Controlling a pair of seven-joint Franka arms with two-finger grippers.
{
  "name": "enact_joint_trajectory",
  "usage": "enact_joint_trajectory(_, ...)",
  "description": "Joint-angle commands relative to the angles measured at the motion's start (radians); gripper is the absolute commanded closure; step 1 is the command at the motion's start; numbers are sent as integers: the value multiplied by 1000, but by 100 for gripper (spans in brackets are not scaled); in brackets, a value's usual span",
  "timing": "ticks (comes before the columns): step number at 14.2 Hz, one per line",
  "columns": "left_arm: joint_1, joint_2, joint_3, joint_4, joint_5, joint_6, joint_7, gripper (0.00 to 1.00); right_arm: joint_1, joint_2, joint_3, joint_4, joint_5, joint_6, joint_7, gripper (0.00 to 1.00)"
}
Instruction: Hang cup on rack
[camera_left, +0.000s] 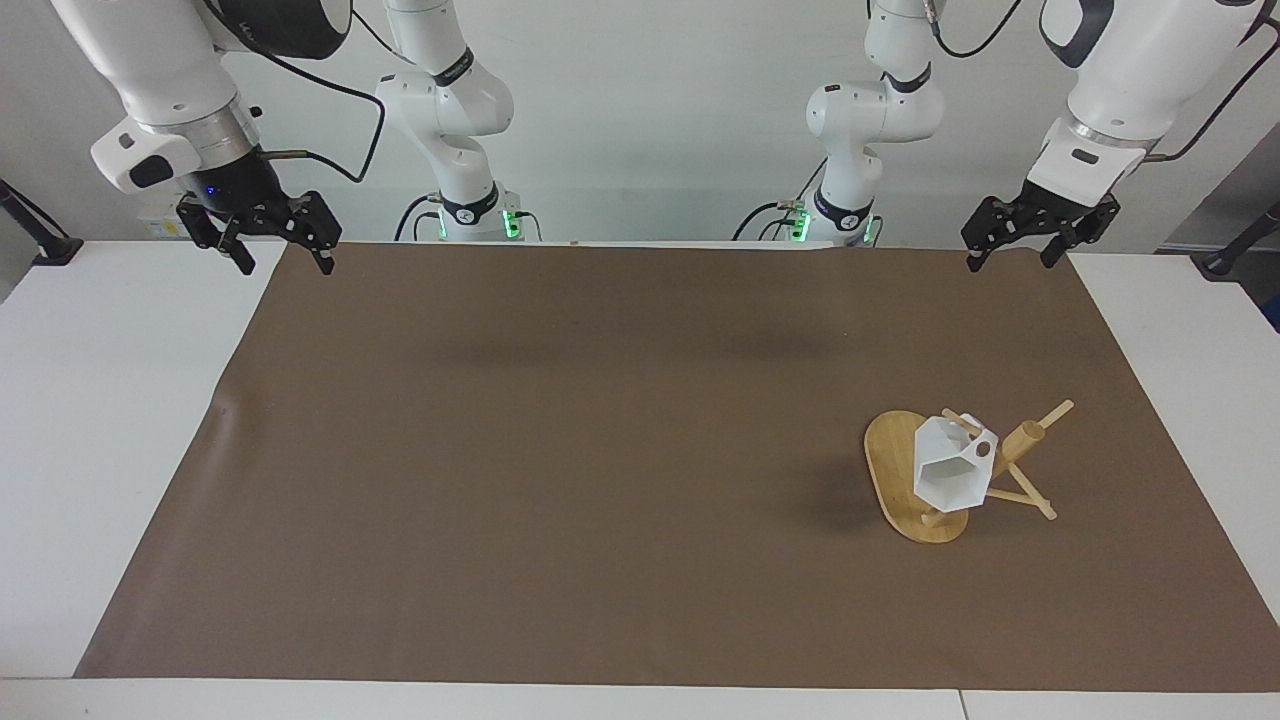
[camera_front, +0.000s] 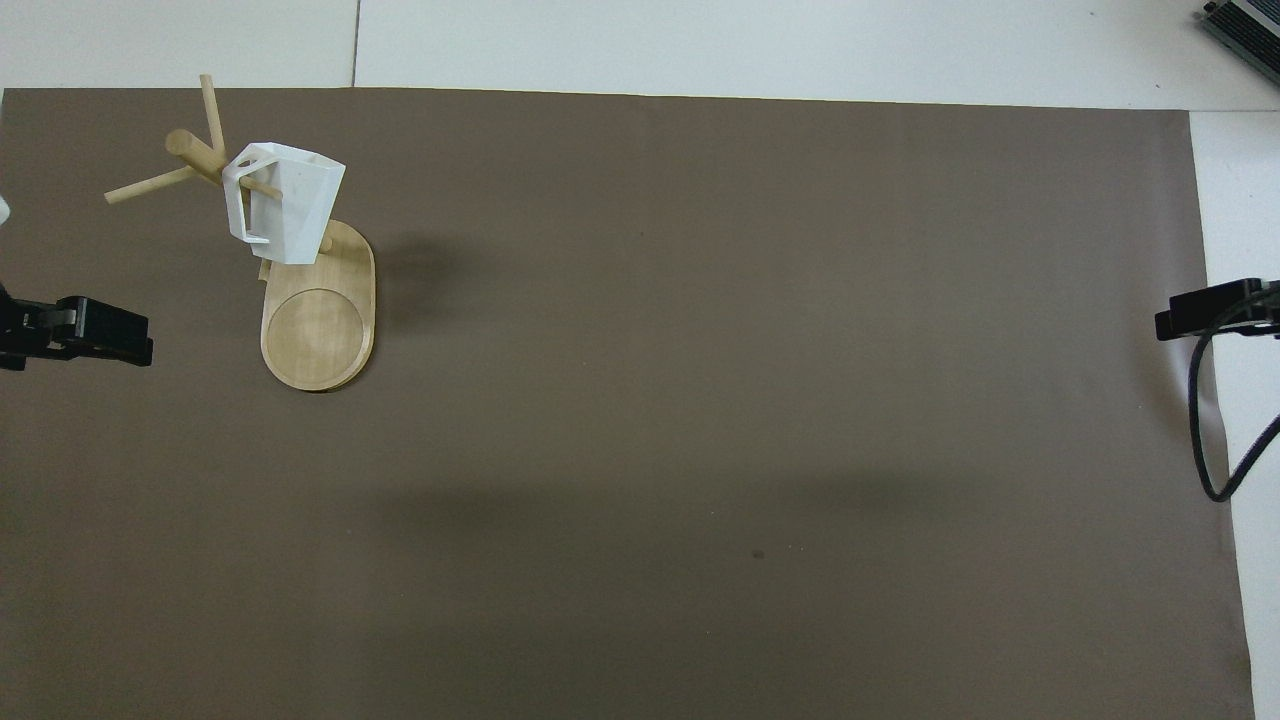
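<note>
The white faceted cup (camera_left: 945, 475) (camera_front: 285, 205) hangs by its handle on a thin peg of the bamboo rack (camera_left: 890, 460) (camera_front: 318, 325), tilted, with its open mouth facing away from the robots. The rack stands on the brown mat toward the left arm's end of the table. My left gripper (camera_left: 1010, 262) hovers open and holding nothing over the mat's corner by its own base, well apart from the rack. Over the mat's corner at the right arm's end, my right gripper (camera_left: 286, 268) also hangs open with nothing in it.
A brown mat (camera_left: 600, 450) covers most of the white table. A black cable (camera_front: 1205, 420) hangs beside the right gripper at the mat's edge. Nothing else stands on the mat.
</note>
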Motion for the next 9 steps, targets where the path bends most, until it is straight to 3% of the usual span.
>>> enact_joint_trajectory(1,2,0,4,1,10,9,9,0,-6,-12,2,-12,19,-11,-4,0)
enact_joint_trajectory(9,2,-11,4,-23,-5,35,21,0,-4,-14,2,-12,19,-11,-4,0)
